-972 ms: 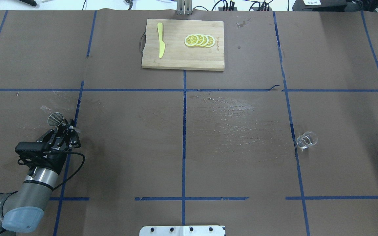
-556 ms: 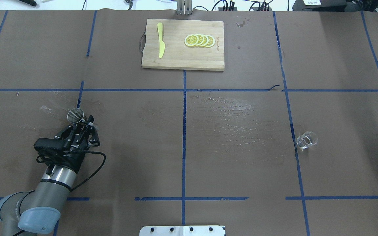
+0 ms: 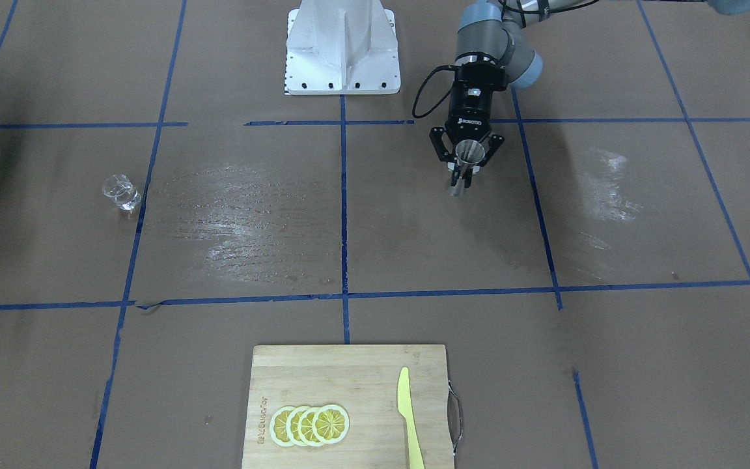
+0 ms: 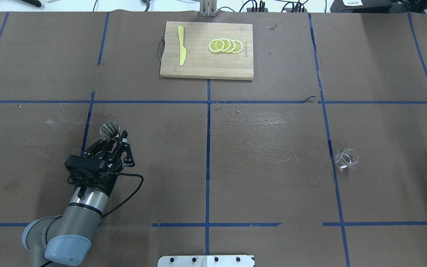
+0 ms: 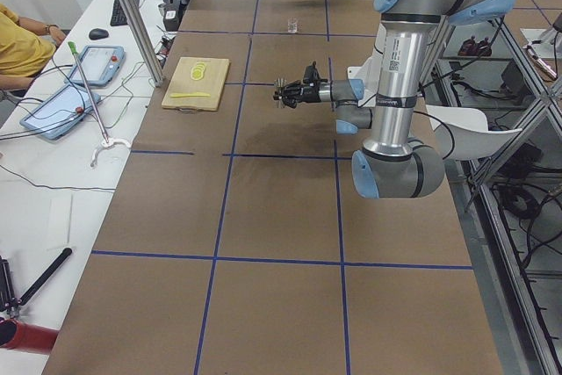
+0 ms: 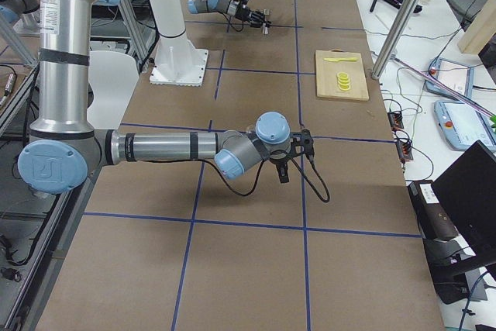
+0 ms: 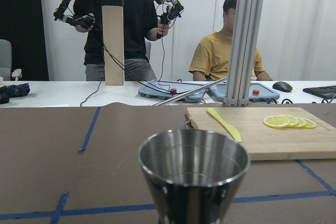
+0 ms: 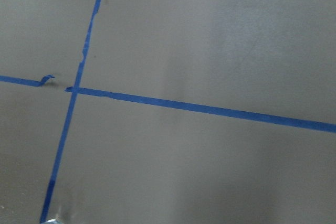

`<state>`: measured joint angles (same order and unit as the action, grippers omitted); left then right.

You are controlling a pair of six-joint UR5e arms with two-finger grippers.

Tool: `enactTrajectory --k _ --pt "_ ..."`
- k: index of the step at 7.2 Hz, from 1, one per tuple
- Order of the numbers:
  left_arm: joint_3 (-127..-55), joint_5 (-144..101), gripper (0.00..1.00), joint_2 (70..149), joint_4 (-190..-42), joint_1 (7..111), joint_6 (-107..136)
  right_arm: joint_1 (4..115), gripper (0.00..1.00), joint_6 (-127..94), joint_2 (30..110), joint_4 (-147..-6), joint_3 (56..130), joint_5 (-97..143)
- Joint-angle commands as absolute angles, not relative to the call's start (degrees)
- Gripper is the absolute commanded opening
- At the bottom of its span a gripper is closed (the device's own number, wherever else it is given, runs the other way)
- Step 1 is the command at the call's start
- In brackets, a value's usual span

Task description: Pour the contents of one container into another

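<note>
The grey steel jigger (image 4: 109,129) stands upright in my left gripper (image 4: 116,140), which is shut on its narrow waist, at the left of the table. Its open top cone fills the left wrist view (image 7: 193,169) and also shows from the front (image 3: 470,151). The clear glass cup (image 4: 346,157) stands alone on the table far to the right, also seen from the front (image 3: 121,193). My right gripper (image 6: 289,162) hangs over bare table near the right end. It is open, and the right wrist view shows only paper and tape.
A wooden cutting board (image 4: 206,70) at the far middle carries lemon slices (image 4: 225,45) and a yellow knife (image 4: 181,45). Wet streaks (image 4: 261,129) mark the brown paper in the middle. The robot's base plate (image 4: 206,260) sits at the near edge. People are behind the table (image 7: 226,40).
My left arm has carried the jigger to the right and slightly farther from the robot, across the blue tape line. The glass cup has not moved.
</note>
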<state>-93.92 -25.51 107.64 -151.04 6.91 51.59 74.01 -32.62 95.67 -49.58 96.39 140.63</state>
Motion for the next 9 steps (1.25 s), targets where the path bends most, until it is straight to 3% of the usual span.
enactTrajectory --k 1,3,9 --pt "-93.1 -25.8 0.0 111.2 -151.1 6.2 47.6 67.3 1.0 -42.5 95.0 -43.7 98.3 139.2" --pt "-93.7 -32.8 0.0 113.5 -151.2 6.7 41.0 61.4 1.0 -46.0 95.0 -43.8 103.6 133.5" --pt "-89.6 -48.2 0.0 118.3 -153.9 11.6 30.1 56.3 1.0 -47.1 96.1 -43.8 108.5 133.5"
